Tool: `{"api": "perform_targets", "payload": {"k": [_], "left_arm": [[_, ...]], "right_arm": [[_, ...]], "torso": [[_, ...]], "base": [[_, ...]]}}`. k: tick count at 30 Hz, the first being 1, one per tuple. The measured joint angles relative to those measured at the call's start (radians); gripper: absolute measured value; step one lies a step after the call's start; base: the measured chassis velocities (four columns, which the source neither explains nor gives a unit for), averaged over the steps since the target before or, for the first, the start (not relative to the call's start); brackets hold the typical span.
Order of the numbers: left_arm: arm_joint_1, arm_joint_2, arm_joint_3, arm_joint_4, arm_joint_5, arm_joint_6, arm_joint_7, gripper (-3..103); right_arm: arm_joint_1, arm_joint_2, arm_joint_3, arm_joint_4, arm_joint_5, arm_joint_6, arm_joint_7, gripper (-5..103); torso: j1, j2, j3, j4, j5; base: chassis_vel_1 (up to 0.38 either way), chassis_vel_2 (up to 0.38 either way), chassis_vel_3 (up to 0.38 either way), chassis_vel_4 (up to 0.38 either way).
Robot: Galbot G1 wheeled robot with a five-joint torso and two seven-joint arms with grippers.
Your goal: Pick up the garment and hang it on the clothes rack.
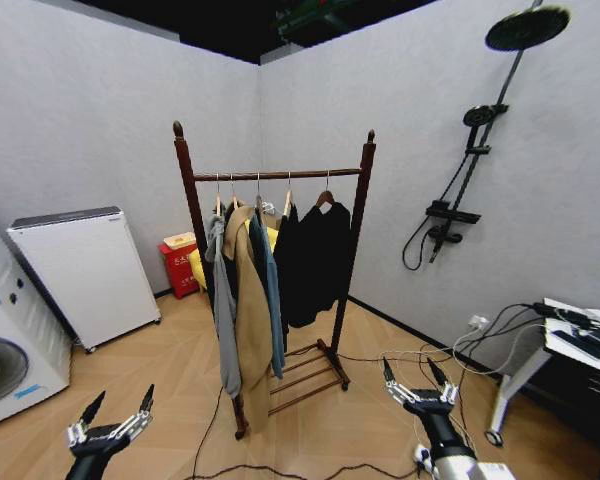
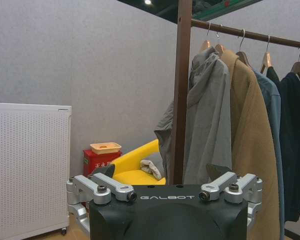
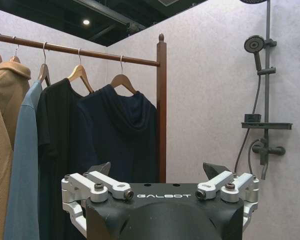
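The dark wooden clothes rack point(image 1: 280, 174) stands in the room's corner with several garments on hangers. The slate-blue garment point(image 1: 271, 300) hangs on its bar between a tan coat point(image 1: 250, 320) and black clothes point(image 1: 315, 265); a grey hooded coat point(image 1: 220, 300) is at the left end. The left wrist view has the garment point(image 2: 272, 130) beside the tan coat, and the right wrist view has it point(image 3: 24, 165) next to the black clothes. My left gripper point(image 1: 120, 400) and right gripper point(image 1: 410, 372) are low in front of the rack, both open and holding nothing.
A white appliance point(image 1: 85, 270) and a washing machine point(image 1: 5, 350) stand at the left. A red box point(image 1: 183, 265) and a yellow seat point(image 2: 135, 165) sit behind the rack. A shower set point(image 1: 470, 170) is on the right wall, a table point(image 1: 580, 335) is at the right, and cables point(image 1: 280, 470) lie on the floor.
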Motion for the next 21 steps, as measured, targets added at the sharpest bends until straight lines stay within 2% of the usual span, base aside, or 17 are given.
{"api": "perform_targets", "payload": {"k": [4,5,8,14,21], "left_arm": [[0.0,0.0,0.0,0.0,0.0,0.0,0.0,100],[0.0,0.0,0.0,0.0,0.0,0.0,0.0,100],[0.0,0.0,0.0,0.0,0.0,0.0,0.0,100],[0.0,0.0,0.0,0.0,0.0,0.0,0.0,100],[0.0,0.0,0.0,0.0,0.0,0.0,0.0,100]], "right_arm": [[0.0,0.0,0.0,0.0,0.0,0.0,0.0,100],[0.0,0.0,0.0,0.0,0.0,0.0,0.0,100],[0.001,0.0,0.0,0.0,0.0,0.0,0.0,100],[0.001,0.0,0.0,0.0,0.0,0.0,0.0,100],[0.0,0.0,0.0,0.0,0.0,0.0,0.0,100]], "torso": [[0.0,0.0,0.0,-0.0009,-0.0006],[0.0,0.0,0.0,-0.0011,0.0004],[0.002,-0.001,0.001,0.0,-0.0002],[0.002,-0.001,0.001,-0.0005,-0.0004],[0.001,-0.001,0.0,-0.0005,-0.0003]], "base": [[0.009,-0.036,-0.088,0.071],[0.0,0.0,0.0,0.0],[-0.025,0.0,0.02,-0.017],[-0.068,0.002,0.021,-0.073],[-0.051,-0.072,-0.088,-0.061]]}}
